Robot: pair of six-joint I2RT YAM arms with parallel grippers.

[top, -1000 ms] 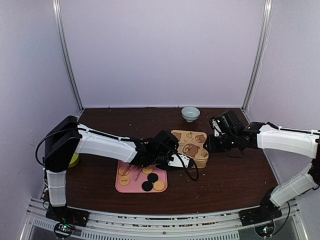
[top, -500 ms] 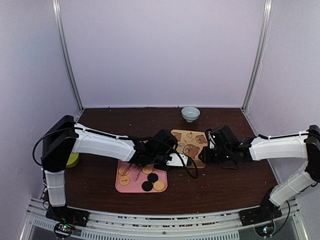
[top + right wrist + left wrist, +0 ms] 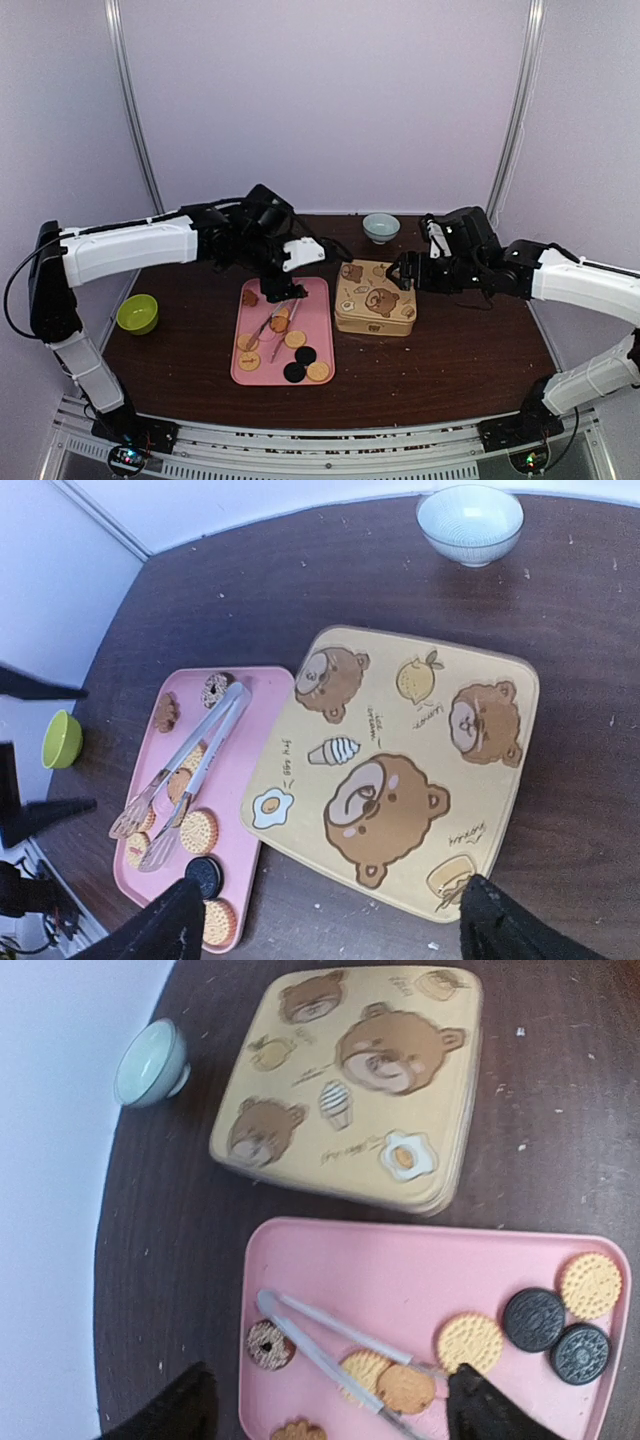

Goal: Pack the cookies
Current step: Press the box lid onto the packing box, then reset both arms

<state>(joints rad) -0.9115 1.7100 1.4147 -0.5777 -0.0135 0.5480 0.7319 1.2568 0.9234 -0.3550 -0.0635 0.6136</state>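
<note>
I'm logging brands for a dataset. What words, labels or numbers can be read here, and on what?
Gold square tin lid with bear drawings: small handwritten captions beside the drawings, some readable, such as "fry egg" and "ice cream".
Black round cookies: embossed pattern, no readable letters.
No other text shows.

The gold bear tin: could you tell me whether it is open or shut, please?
Shut: the bear-printed lid sits squarely on the tin, hiding the inside.

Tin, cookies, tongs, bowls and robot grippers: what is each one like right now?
Tin: shut, lid on.
Cookies: lying loose on pink tray.
Tongs: lying on tray, over some cookies.
Pale bowl: upright, empty.
Green bowl: upright.
Left gripper: fingers open, empty.
Right gripper: fingers open, empty.
</note>
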